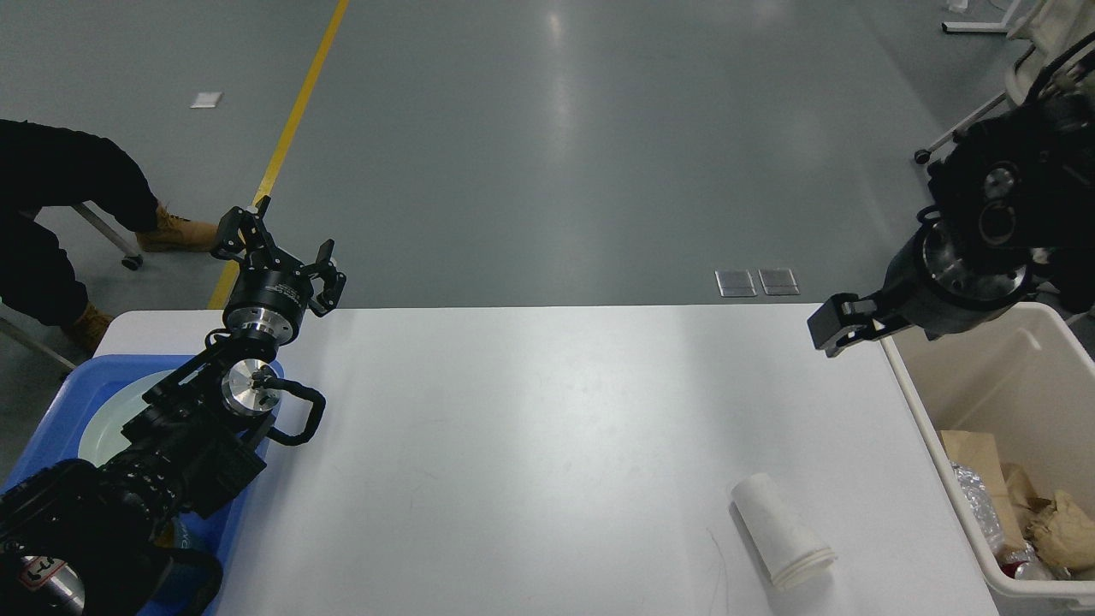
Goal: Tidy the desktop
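The desktop (pixel 547 402) is a wide white tabletop. A white paper cup (pixel 780 530) lies on its side near the front right. My left gripper (pixel 282 248) is open and empty, held above the table's far left edge, far from the cup. My right gripper (pixel 843 323) hangs over the far right corner of the table beside the bin. It looks like one dark block, so its fingers cannot be told apart. It is well behind the cup.
A blue tray (pixel 47 411) holding a pale plate (pixel 107 423) sits at the left under my left arm. A beige bin (pixel 911 385) with brown paper and foil stands at the right edge. A seated person's legs (pixel 60 180) are at far left.
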### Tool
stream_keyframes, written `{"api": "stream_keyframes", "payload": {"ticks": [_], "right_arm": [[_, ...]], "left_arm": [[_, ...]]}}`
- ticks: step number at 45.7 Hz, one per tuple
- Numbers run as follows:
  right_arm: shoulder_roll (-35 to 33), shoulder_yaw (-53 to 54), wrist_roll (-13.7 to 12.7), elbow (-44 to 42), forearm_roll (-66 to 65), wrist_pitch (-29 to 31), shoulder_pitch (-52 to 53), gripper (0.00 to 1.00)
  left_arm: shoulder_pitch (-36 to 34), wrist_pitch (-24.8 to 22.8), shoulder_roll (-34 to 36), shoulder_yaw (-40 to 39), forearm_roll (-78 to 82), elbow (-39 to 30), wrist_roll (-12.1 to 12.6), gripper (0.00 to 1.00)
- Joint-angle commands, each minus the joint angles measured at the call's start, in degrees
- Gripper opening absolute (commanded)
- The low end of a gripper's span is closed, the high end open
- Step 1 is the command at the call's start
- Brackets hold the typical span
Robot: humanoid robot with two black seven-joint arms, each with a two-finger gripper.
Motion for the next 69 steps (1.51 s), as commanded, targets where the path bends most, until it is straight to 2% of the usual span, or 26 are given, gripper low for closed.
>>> {"api": "stream_keyframes", "payload": {"ticks": [1,14,31,46,59,60,65,69], "right_arm": [[1.3,2.4,0.0,0.0,0.1,-2.2,-7.9,0.99],[5.3,5.6,0.1,-4.2,0.1,-8.7,-23.0,1.00],[9.6,9.3,0.1,-14.0,-0.2,-8.9,-36.2,1.00],[12.2,9.2,0.1,-24.6,-1.0,-8.8,-45.1,1.00],[14.3,9.2,0.0,-29.5,-1.0,-8.9,-50.2,1.00],[14.3,9.2,0.0,-29.8,-1.0,-9.0,-50.4,0.98],[14.3,9.1,-0.2,-29.9,-0.9,-8.8,-50.5,0.67],[14.3,9.2,-0.3,-29.7,-0.6,-7.8,-50.3,0.30]], "left_arm": [[0.0,0.0,0.0,0.0,0.0,0.0,0.0,0.96],[0.0,0.0,0.0,0.0,0.0,0.0,0.0,0.96],[0.0,0.0,0.0,0.0,0.0,0.0,-0.1,0.96],[0.0,0.0,0.0,0.0,0.0,0.0,0.0,0.96],[0.0,0.0,0.0,0.0,0.0,0.0,0.0,0.96],[0.0,0.0,0.0,0.0,0.0,0.0,-0.1,0.96],[0.0,0.0,0.0,0.0,0.0,0.0,0.0,0.96],[0.0,0.0,0.0,0.0,0.0,0.0,0.0,0.96]]}}
